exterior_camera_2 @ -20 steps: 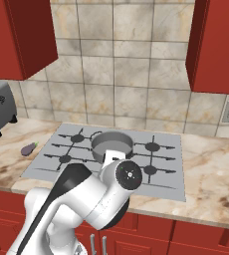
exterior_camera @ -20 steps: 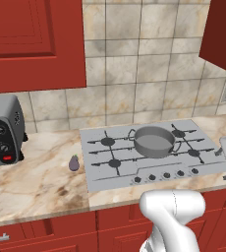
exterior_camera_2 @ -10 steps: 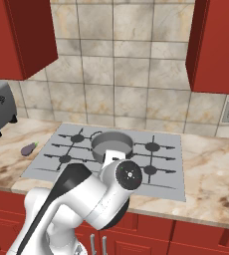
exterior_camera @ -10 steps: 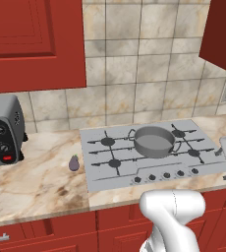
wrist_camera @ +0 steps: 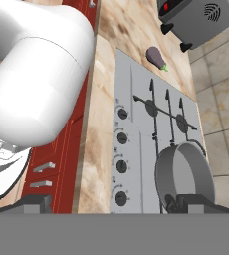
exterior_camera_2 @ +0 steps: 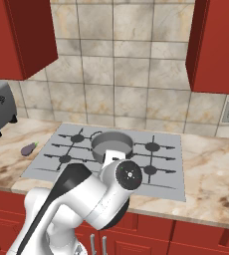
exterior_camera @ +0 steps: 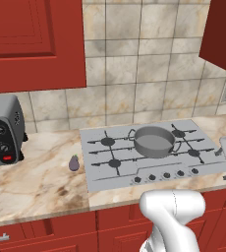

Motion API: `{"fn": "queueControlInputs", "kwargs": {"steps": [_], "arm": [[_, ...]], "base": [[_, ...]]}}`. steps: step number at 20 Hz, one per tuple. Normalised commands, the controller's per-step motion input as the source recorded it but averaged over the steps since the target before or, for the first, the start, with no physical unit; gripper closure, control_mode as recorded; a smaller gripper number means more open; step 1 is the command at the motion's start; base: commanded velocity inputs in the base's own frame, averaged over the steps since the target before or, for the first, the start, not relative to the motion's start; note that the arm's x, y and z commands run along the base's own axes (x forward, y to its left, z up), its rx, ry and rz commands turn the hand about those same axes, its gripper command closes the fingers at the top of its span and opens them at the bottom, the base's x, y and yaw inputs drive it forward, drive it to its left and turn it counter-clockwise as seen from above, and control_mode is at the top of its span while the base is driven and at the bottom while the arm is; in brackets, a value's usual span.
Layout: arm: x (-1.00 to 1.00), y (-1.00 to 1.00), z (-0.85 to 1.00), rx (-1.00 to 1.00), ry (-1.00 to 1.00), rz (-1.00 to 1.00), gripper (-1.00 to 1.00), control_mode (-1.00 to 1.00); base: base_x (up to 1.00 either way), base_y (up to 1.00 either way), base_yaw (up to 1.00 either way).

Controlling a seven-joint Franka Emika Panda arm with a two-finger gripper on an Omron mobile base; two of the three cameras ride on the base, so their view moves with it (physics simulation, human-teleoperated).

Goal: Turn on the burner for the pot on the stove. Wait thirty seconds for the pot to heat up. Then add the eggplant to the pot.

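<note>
Jaws spread wide and empty, the gripper (wrist_camera: 106, 201) hangs above the stove (exterior_camera: 98, 170) knobs (exterior_camera: 166, 175) — the pot (exterior_camera: 154, 141) on the centre grate, the eggplant (exterior_camera: 74, 163) on the counter (exterior_camera: 31, 179) beside — and the wrong knob could light an empty burner

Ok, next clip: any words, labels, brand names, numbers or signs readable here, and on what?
No readable text anywhere.
toaster oven: a dark fingerprint-like emblem on its side, a symbol, no letters.
Its dials and red button: no legible markings.
stove knobs: unmarked.
</note>
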Motion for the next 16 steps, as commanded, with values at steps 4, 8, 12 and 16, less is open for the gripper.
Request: {"fn": "queueControlInputs", "kwargs": {"steps": [4,8,12,16], "arm": [[0.0,0.0,0.0,0.0,0.0,0.0,-1.0,-1.0],[0.0,0.0,0.0,0.0,0.0,0.0,-1.0,-1.0],[0.0,0.0,0.0,0.0,0.0,0.0,-1.0,-1.0],[0.0,0.0,0.0,0.0,0.0,0.0,-1.0,-1.0]], "base": [[0.0,0.0,0.0],[0.0,0.0,0.0],[0.0,0.0,0.0],[0.0,0.0,0.0]]}}
